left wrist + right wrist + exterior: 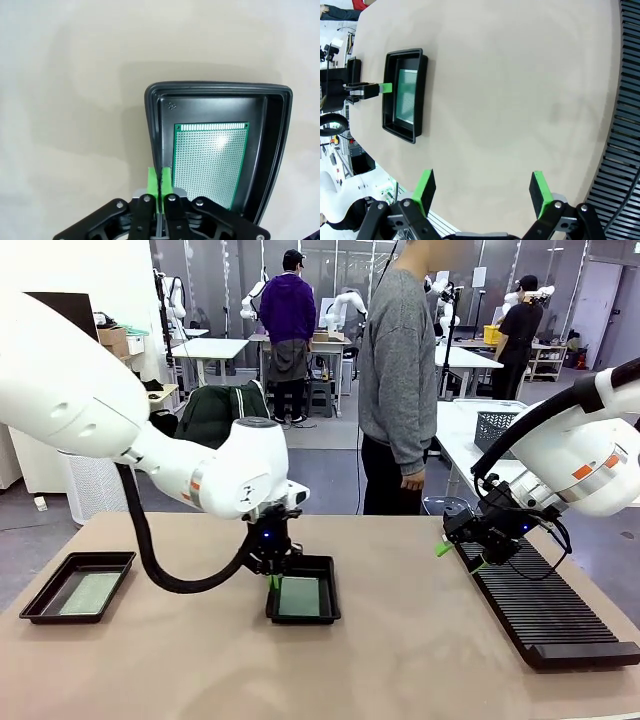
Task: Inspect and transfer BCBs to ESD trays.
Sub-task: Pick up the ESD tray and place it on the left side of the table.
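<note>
Two black ESD trays lie on the table: one at the left (77, 586) and one in the middle (303, 590). Each holds a green BCB, the left one (90, 592) and the middle one (299, 597). In the left wrist view the middle tray (280, 145) shows its BCB (210, 162) lying flat on the floor. My left gripper (273, 578) is shut on that tray's near-left rim, holding it, green pads (159, 182) pressed against it. My right gripper (462, 558) stands open and empty over the left end of the ribbed rack, fingers (426, 185) wide apart.
A long black ribbed rack (545, 605) lies at the right of the table. A person in a grey sweater (398, 370) stands at the far edge, hands down. A mesh basket (497, 425) rests on another table behind.
</note>
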Robot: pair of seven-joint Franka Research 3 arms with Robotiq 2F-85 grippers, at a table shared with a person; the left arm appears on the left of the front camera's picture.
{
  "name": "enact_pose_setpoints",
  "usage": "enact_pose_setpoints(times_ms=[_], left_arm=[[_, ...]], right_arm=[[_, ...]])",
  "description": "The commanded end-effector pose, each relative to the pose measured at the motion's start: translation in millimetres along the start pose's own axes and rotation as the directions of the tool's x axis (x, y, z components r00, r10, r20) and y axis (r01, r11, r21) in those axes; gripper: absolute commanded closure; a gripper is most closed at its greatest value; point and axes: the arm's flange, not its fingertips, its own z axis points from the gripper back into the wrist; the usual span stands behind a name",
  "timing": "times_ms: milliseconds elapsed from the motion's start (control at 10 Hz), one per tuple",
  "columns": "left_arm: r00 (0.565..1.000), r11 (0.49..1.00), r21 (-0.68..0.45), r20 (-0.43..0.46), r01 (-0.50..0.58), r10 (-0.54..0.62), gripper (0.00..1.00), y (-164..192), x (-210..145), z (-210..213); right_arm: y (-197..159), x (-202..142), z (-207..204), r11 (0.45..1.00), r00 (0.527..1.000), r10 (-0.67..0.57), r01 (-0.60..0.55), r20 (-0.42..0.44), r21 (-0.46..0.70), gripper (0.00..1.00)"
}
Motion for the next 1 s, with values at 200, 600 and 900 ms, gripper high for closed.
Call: enact_pose_setpoints(times_ms=[200, 600, 900], left_arm=[[1.000, 1.000, -0.022, -0.003, 0.011, -0.011, 0.97, 64, -14, 15], [1.000, 1.000, -0.017, -0.017, 0.023, -0.023, 0.97, 131, -16, 24], [1.000, 0.999, -0.022, -0.013, 0.028, -0.028, 0.97, 176, -11, 29]], right_arm=[[0, -1, -1, 1.000, 1.000, -0.001, 0.001, 0.002, -0.002, 0.00], [0, -1, -1, 1.000, 1.000, -0.001, 0.001, 0.002, -0.002, 0.00], [0, -1, -1, 1.000, 1.000, -0.001, 0.001, 0.002, -0.002, 0.00]])
